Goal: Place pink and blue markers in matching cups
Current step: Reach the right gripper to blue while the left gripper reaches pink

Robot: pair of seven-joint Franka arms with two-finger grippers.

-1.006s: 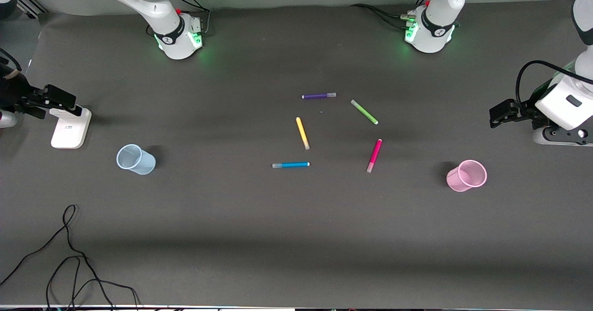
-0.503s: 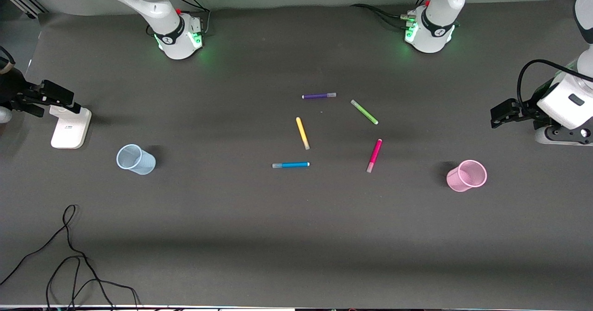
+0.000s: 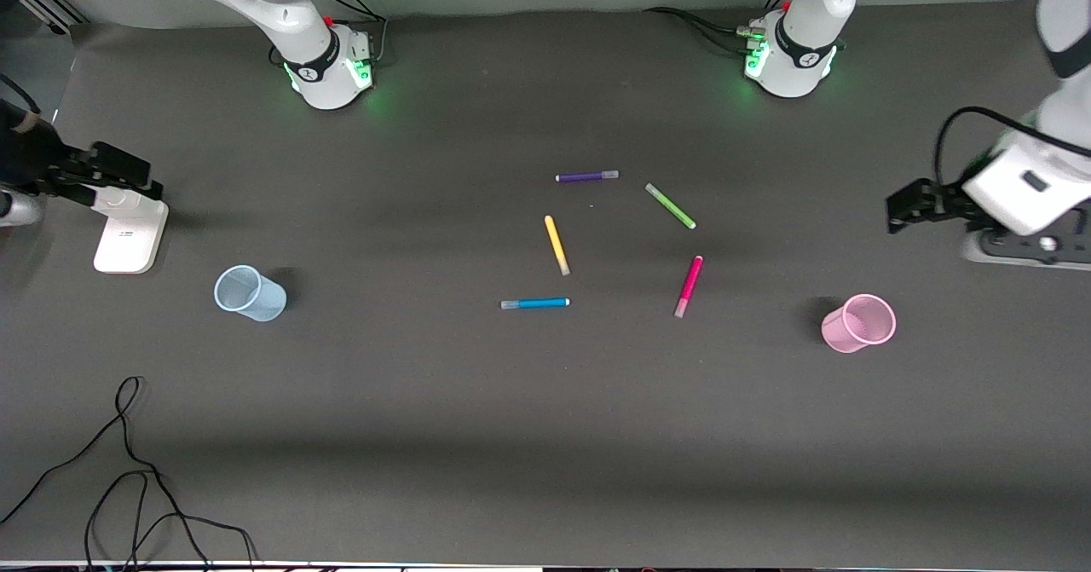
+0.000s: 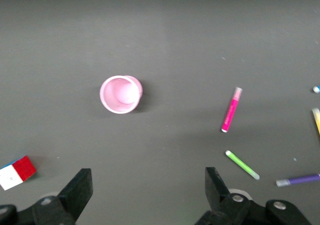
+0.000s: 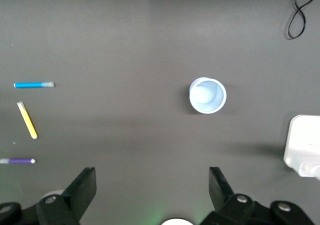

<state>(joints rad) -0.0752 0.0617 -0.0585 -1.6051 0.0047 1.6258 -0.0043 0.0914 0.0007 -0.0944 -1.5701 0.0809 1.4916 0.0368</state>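
Observation:
The pink marker (image 3: pixel 689 286) and the blue marker (image 3: pixel 535 303) lie flat mid-table. The pale pink cup (image 3: pixel 858 323) stands toward the left arm's end, and the pale blue cup (image 3: pixel 249 293) toward the right arm's end. My left gripper (image 3: pixel 902 207) is open and empty, over the mat at the left arm's end. Its wrist view shows the gripper (image 4: pixel 148 177), the pink cup (image 4: pixel 121 94) and the pink marker (image 4: pixel 231 110). My right gripper (image 3: pixel 121 171) is open and empty over a white stand (image 3: pixel 129 233). Its wrist view shows the gripper (image 5: pixel 152 177), the blue cup (image 5: pixel 207 95) and the blue marker (image 5: pixel 33 85).
A purple marker (image 3: pixel 587 176), a green marker (image 3: pixel 671 205) and a yellow marker (image 3: pixel 557 245) lie mid-table, farther from the front camera than the pink and blue ones. A black cable (image 3: pixel 128 461) lies near the front edge. A small coloured cube (image 4: pixel 17 171) sits at the left arm's end.
My left gripper has shifted a little toward the middle of the table. My right gripper has moved slightly over the white stand. The markers and cups have not moved.

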